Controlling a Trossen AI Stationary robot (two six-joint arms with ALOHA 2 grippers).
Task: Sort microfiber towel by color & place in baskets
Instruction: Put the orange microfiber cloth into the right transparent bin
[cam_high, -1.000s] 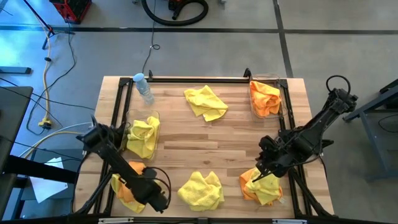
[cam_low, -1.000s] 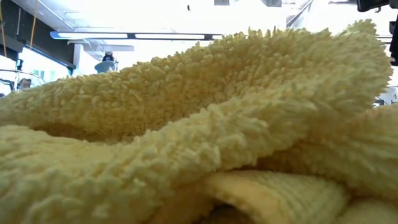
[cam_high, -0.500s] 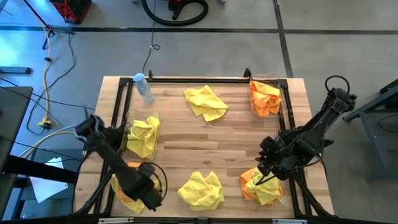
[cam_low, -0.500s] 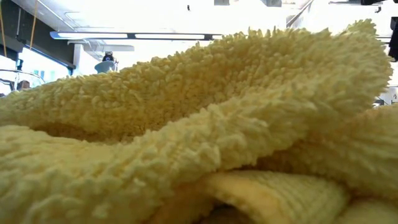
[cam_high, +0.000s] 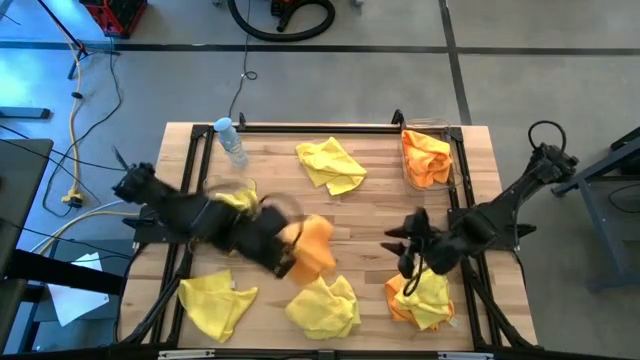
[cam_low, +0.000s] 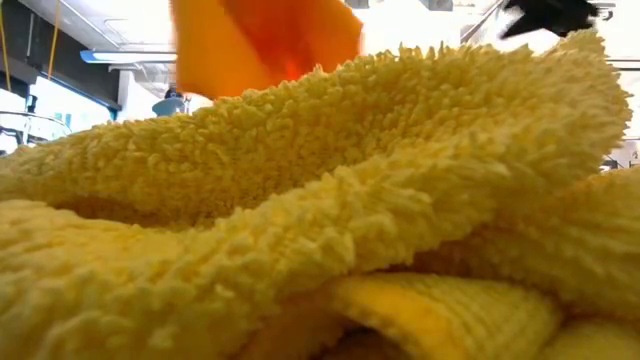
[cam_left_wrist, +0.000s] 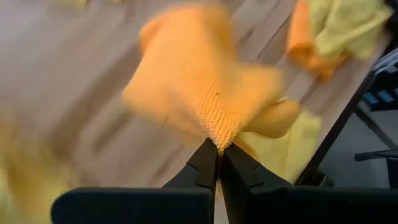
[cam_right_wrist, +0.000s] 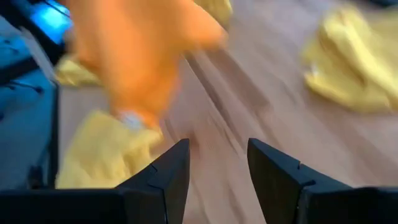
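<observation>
Writing: we find no brand, label or readable text on anything in view.
Left gripper (cam_left_wrist: 219, 152): we see its fingers pinched shut on a corner of an orange towel (cam_high: 312, 247), held above the middle of the desk (cam_high: 380, 215).
Orange towel, texture: a fine waffle-like weave at the pinched corner in the left wrist view; the rest hangs in loose folds and is blurred.
Right gripper (cam_right_wrist: 217, 163): over the desk's right side, just above a mixed heap; its dark, flat, wedge-shaped fingers stand apart with nothing between them.
Mixed heap (cam_high: 421, 298): yellow and orange cloths bunched together at the front right.
Yellow towels: one crumpled at the front centre (cam_high: 322, 305), one spread flat at the front left (cam_high: 215, 303), one rumpled at the back centre (cam_high: 331, 164).
Pile close to the low camera (cam_low: 320, 220): long, shaggy yellow loops, thickly folded.
Left basket (cam_high: 235, 205): clear plastic, on the left side, yellow cloth inside, partly hidden by the arm.
Right basket (cam_high: 427, 155): clear, rectangular, at the back right, filled with orange cloth.
Bottle (cam_high: 230, 141): clear plastic with a blue cap, at the back left.
Desk: pale wooden planks inside a black metal frame.
</observation>
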